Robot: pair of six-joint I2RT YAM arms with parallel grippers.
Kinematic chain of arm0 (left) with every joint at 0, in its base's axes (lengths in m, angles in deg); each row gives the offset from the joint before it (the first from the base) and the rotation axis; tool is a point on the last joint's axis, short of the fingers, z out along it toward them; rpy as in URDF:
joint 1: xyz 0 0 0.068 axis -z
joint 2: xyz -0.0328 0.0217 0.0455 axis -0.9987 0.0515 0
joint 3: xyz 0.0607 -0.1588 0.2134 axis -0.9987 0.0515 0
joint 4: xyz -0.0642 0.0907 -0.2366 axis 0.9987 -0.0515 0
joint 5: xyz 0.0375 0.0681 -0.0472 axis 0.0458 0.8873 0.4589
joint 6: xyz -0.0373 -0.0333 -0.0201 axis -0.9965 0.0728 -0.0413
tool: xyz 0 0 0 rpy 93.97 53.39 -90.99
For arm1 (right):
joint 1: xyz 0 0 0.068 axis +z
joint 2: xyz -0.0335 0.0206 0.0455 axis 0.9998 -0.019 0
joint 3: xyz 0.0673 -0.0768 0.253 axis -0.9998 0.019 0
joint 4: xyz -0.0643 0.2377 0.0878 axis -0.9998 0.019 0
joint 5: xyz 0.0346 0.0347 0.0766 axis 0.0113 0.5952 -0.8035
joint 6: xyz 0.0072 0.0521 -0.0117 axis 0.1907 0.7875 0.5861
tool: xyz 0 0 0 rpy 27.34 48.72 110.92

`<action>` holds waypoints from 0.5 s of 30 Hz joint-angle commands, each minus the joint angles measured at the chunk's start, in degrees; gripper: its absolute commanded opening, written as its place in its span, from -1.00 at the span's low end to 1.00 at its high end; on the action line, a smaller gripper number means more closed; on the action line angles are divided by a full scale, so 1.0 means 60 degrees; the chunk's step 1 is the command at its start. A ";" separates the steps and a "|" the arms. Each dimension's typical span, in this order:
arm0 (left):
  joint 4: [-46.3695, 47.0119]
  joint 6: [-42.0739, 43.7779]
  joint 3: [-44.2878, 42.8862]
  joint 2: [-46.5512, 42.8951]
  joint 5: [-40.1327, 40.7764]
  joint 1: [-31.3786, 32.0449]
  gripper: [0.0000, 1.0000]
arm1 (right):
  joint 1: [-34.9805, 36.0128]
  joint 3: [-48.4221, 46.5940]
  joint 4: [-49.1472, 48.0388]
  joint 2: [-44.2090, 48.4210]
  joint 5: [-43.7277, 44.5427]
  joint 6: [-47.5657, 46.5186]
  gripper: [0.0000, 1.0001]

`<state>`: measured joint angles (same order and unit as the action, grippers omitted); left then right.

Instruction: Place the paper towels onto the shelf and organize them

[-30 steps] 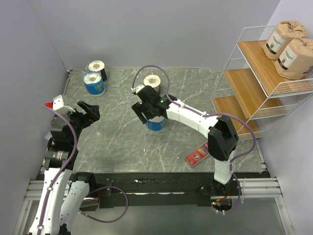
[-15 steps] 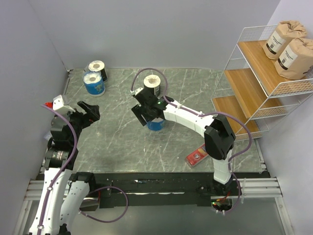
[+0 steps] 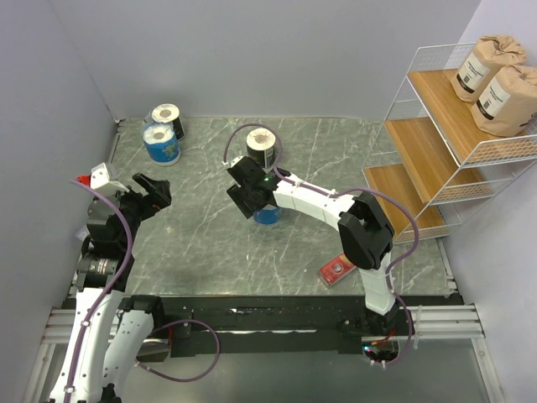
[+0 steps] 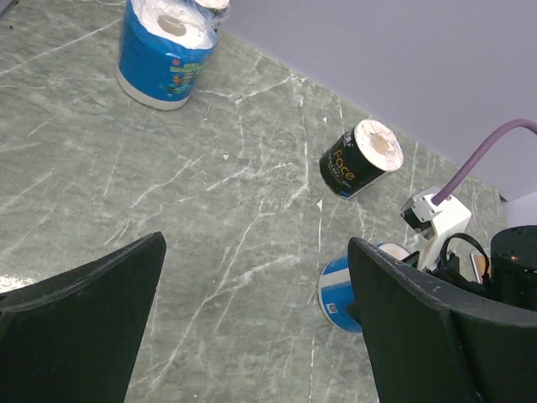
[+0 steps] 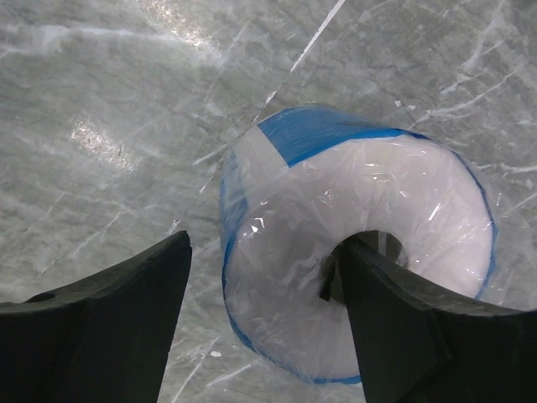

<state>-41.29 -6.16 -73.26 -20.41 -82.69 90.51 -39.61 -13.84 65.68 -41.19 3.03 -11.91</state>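
Where wrapper print is readable, "Face" is seen on black roll (image 4: pixel 361 158), at 12 o'clock of blue roll (image 5: pixel 361 218). Right gripper (image 5: pixel 264 327) jaws spread wide; blue roll stood on table (image 3: pixel 193 243) between them, one finger (image 5: pixel 436 336) over core. Left gripper (image 4: pixel 252 327) jaws parted too. Shelf (image 3: pixel 428 155) at 3 o'clock.

Grey-green marble tabletop (image 3: pixel 210 243), plain lavender walls (image 3: pixel 277 50)
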 commanded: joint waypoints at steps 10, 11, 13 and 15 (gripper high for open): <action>0.0130 -0.0012 -0.0161 -0.0020 0.0134 0.0023 0.93 | 0.0045 0.0080 -0.0041 0.0226 0.0635 -0.0818 0.03; 0.0130 -0.0012 -0.0147 -0.0034 0.0163 0.0023 0.93 | 0.0031 0.0138 0.0004 0.0299 0.0825 -0.0907 0.00; 0.0130 -0.0012 -0.0147 -0.0035 0.0163 0.0023 0.93 | 0.0002 0.0226 0.0165 0.0606 0.1074 -0.1169 -0.07; 0.0145 -0.0012 -0.0147 -0.0034 0.0149 0.0023 0.93 | -0.0028 0.0373 0.0354 0.1044 0.1411 -0.1346 -0.11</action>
<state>-41.32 -6.16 -73.26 -20.41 -82.45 90.51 -39.52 -12.99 65.57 -40.73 5.63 -16.17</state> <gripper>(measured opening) 0.967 0.553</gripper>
